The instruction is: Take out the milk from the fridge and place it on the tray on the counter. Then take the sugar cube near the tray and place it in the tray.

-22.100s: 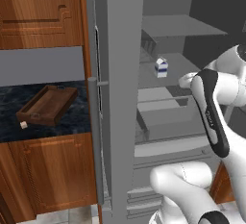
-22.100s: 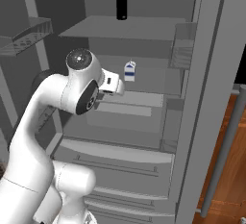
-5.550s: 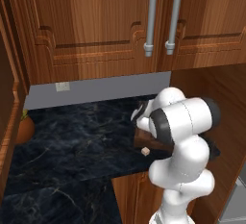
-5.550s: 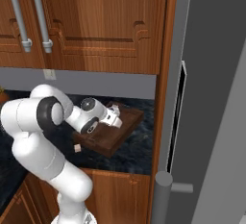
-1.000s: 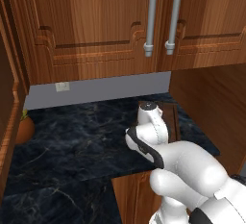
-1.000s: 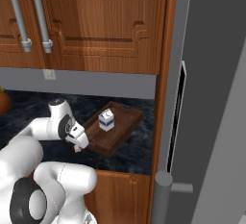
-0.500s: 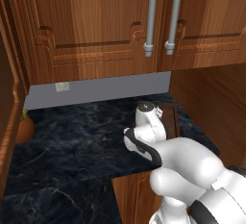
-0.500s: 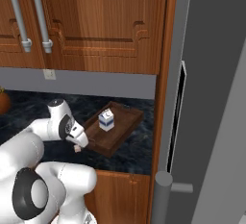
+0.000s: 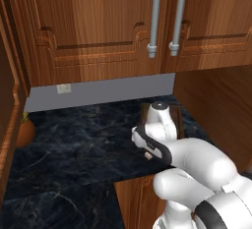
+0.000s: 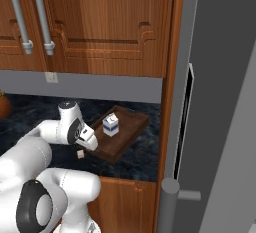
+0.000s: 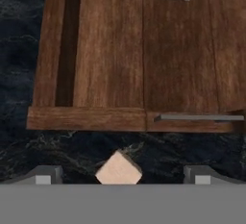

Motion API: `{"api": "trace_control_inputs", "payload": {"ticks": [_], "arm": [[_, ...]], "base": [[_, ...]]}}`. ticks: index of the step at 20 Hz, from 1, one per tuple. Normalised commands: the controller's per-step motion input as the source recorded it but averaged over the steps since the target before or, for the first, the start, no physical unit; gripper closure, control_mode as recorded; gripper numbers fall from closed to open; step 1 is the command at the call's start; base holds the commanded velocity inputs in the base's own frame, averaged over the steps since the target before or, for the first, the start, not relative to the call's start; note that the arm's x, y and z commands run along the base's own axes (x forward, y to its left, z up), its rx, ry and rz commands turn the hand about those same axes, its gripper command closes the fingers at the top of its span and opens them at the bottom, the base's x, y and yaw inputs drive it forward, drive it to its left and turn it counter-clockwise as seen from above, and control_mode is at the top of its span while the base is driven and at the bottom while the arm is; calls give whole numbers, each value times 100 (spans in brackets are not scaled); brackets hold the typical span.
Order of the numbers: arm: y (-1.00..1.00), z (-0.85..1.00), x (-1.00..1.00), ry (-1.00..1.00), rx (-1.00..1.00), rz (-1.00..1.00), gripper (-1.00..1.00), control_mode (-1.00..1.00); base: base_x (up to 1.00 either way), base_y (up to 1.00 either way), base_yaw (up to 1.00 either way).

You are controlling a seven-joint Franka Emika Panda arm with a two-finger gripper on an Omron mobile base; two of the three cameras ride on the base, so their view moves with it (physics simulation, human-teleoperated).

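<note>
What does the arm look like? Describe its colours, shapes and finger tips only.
The arm is glossy white, built of fat rounded segments, with dark grey to black bands and round caps at its joints. The link near the hand carries a dark curved band and a grey disc on top. The gripper has two small grey block-shaped fingertips. No cables can be seen, but there is small lettering on the dark band.

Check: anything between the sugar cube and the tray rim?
Nothing: in the hand view only bare counter separates the sugar cube from the near rim of the tray. The gripper fingers straddle the cube.
</note>
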Motion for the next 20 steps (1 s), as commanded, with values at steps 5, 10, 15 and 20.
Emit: {"api": "trace_control_inputs", "payload": {"ticks": [5,10,15,20], "arm": [[-13,-38,-32,0,10,4,-100,-100],[2,-40,-14,0,0,3,-100,-100],[35,-38,-18,-2,-4,-6,-100,-100],[13,-17,-23,-6,-2,-25,-100,-100]], "base": [[0,0,0],[0,0,0],[0,0,0],[0,0,0]]}}
